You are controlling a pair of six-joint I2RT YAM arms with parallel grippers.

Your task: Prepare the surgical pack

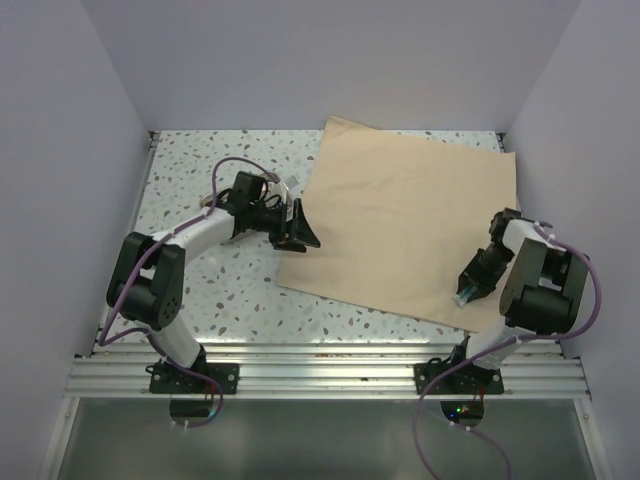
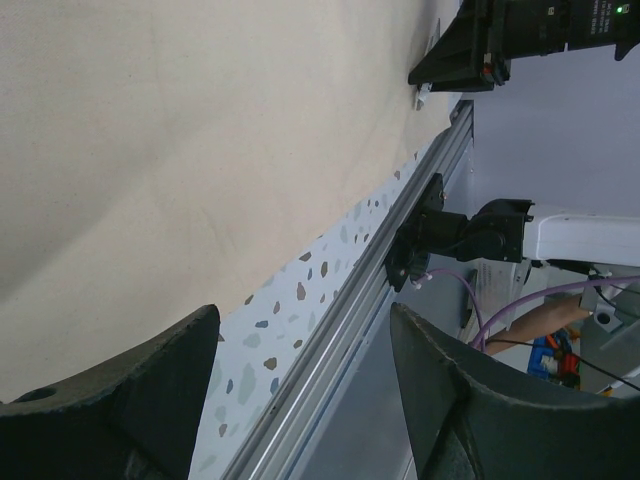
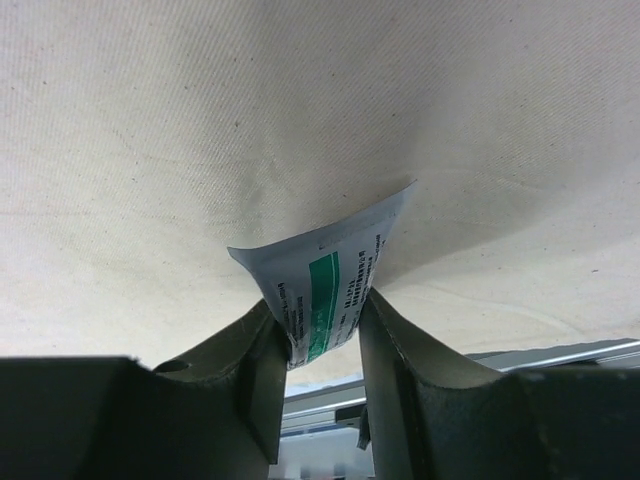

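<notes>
While right gripper [image 3: 318, 335] clamps green-labelled packet [image 3: 335, 275] between fingers, tan wrap sheet [image 1: 400, 215] lies flat just beneath fingertips; packet probably meant for placing there. Left gripper [image 1: 299, 231]: fingers apart, empty, sheet edge just ahead, probably ready to fold.

Matt woven cloth wrap sheet [image 1: 410, 220]; slick printed packet [image 3: 330, 275] (paper or film).
</notes>
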